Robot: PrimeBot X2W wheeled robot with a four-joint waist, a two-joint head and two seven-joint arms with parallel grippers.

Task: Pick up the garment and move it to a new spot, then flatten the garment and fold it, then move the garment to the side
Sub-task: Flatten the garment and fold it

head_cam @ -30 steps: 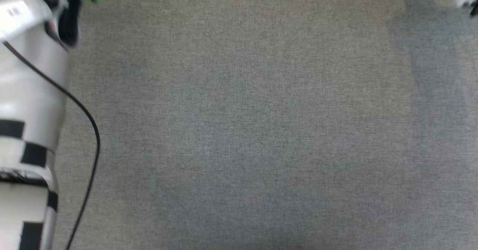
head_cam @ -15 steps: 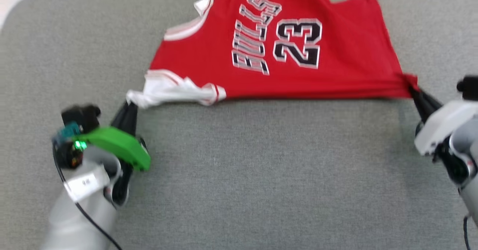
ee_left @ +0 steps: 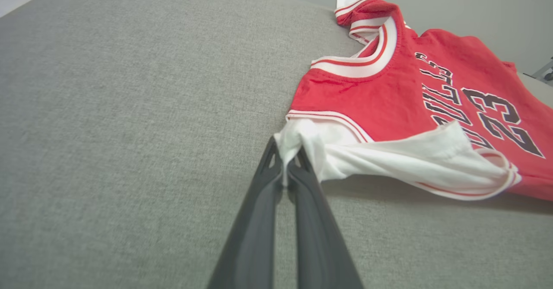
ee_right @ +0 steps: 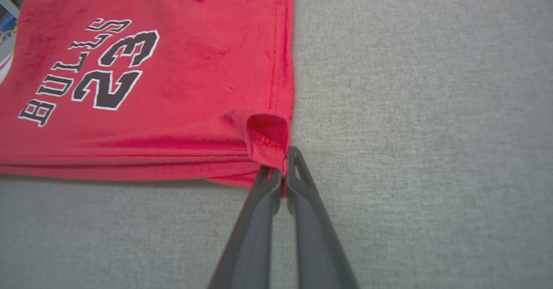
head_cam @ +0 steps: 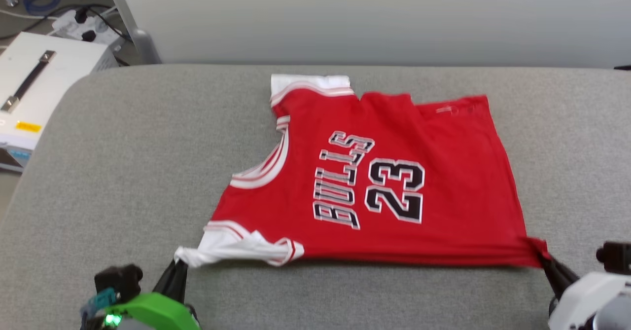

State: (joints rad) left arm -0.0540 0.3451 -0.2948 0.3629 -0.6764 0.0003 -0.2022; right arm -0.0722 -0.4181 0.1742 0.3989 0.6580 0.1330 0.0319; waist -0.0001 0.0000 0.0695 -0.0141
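Both grippers remain clamped as half a second ago: left gripper on the white sleeve, right gripper on the hem corner. Meanwhile the camera has tilted up. Grey fabric surface; pale wall behind; white case at left. Garment lies mid-surface: red, lettering up, near edge taut.

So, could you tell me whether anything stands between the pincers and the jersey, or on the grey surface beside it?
Nothing visible does. The left pincer is shut on the white sleeve of the garment, the right pincer on its red hem corner, and the grey surface to either side shows no obstacle.
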